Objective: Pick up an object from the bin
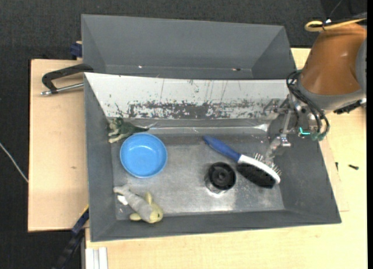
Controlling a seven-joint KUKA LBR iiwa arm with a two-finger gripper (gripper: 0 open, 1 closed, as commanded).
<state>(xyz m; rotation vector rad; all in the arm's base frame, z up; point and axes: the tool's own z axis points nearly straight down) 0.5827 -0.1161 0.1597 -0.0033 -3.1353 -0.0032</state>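
My gripper hangs over the bin's right side, just above its floor. Right below and left of it lies a brush with a blue handle, white bristles and a black head; the head end is nearest the gripper. Whether the gripper touches the brush I cannot tell. A black round knob-like piece sits on the floor just left of the brush head.
A blue bowl stands at the left of the floor. A small green toy lies in the back left corner. A grey and yellow soft toy lies at the front left. The arm's orange cover hangs over the bin's right rim.
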